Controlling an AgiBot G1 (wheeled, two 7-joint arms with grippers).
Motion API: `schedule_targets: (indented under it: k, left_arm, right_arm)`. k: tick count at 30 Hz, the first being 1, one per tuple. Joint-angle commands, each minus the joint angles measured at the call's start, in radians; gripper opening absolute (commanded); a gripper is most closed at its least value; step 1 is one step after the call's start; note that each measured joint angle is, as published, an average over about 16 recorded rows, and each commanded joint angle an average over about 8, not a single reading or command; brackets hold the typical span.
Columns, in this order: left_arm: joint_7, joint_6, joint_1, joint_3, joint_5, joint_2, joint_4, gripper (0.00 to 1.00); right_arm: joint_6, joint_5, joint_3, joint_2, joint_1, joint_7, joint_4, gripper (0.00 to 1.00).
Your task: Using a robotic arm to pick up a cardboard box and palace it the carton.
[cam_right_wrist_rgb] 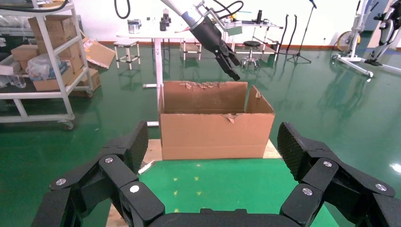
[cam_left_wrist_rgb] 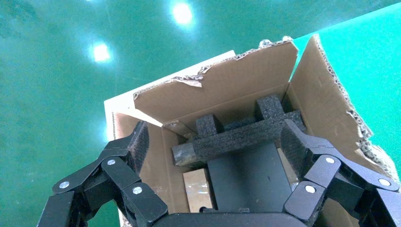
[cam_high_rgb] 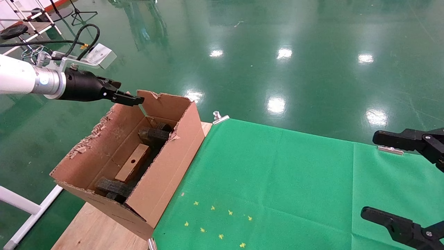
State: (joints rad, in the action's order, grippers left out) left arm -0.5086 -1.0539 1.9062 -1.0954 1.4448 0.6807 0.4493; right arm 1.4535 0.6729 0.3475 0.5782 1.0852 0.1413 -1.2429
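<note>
The carton (cam_high_rgb: 166,163) stands on the table's left end, flaps torn, with black foam pieces (cam_high_rgb: 152,136) inside. The cardboard box (cam_high_rgb: 133,162), hole facing up, lies on the carton's floor between the foam; its taped face (cam_left_wrist_rgb: 196,189) shows in the left wrist view. The robotic arm, my left one, holds its gripper (cam_high_rgb: 126,99) open and empty above the carton's far end, over the foam (cam_left_wrist_rgb: 236,137). My right gripper (cam_high_rgb: 392,177) hangs open and empty over the green cloth at the far right, facing the carton (cam_right_wrist_rgb: 215,130).
A green cloth (cam_high_rgb: 277,180) with yellow star marks (cam_high_rgb: 215,222) covers the table, held by metal clips (cam_high_rgb: 219,117). A bare wooden board (cam_high_rgb: 93,229) lies under the carton. A shelf with boxes (cam_right_wrist_rgb: 42,56) and a white table (cam_right_wrist_rgb: 156,38) stand behind.
</note>
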Motion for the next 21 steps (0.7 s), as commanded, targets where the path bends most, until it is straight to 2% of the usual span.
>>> schedule_targets:
  k: [1,21]
  left_arm:
    - [0.001,0.0,-0.004,0.002,-0.002,0.002,-0.003,1.0]
    - [0.108,-0.147,-0.28,0.274,-0.24,-0.022,0.277,1.0]
  right_arm:
    - [0.0,0.0,0.0,0.0,0.0,0.0,0.0,1.0]
    - [0.0,0.0,0.0,0.0,0.0,0.0,0.0,1.0]
